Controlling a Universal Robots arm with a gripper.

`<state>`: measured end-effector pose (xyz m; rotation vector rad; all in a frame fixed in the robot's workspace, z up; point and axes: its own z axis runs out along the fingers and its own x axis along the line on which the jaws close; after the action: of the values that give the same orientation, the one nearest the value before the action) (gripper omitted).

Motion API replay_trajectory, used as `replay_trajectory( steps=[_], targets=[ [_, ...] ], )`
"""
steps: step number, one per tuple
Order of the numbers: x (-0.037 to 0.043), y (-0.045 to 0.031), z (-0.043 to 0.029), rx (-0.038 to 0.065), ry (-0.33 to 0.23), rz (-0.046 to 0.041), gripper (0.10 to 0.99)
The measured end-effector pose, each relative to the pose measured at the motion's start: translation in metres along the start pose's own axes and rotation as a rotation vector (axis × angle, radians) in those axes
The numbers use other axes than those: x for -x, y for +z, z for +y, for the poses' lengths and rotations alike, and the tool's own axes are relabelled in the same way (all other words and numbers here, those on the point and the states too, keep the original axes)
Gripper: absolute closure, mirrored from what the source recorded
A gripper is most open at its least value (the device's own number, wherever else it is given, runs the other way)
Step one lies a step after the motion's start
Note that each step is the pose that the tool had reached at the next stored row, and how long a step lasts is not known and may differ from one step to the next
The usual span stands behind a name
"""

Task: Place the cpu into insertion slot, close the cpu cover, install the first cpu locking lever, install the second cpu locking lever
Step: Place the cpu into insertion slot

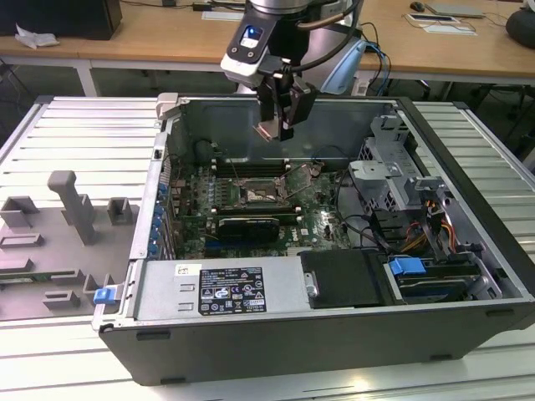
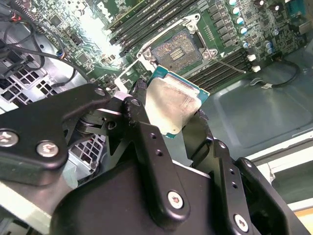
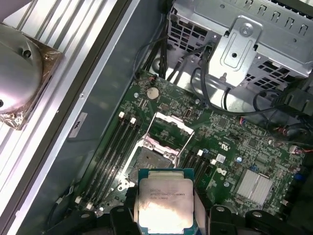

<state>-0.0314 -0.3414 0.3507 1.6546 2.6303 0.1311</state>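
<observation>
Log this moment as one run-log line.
pincer: shut on cpu | cpu: held in air above motherboard, not in socket | cpu cover: open

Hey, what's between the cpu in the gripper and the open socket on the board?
Nothing. In the exterior view the cpu hangs above the socket with only open air between them.

A ribbed pale metal workbench (image 1: 75,138) forms the work surface. Grey fixtures (image 1: 71,205) stand on it at the exterior view's left. Wooden desks (image 1: 167,42) with white legs run behind.
</observation>
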Motion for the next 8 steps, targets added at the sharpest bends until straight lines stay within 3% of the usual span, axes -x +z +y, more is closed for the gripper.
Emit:
replay_trajectory(
  steps=[8],
  targets=[
    [0.0000,0.0012,-0.0001,0.001,0.047,-0.0042,0.549]
  ],
)
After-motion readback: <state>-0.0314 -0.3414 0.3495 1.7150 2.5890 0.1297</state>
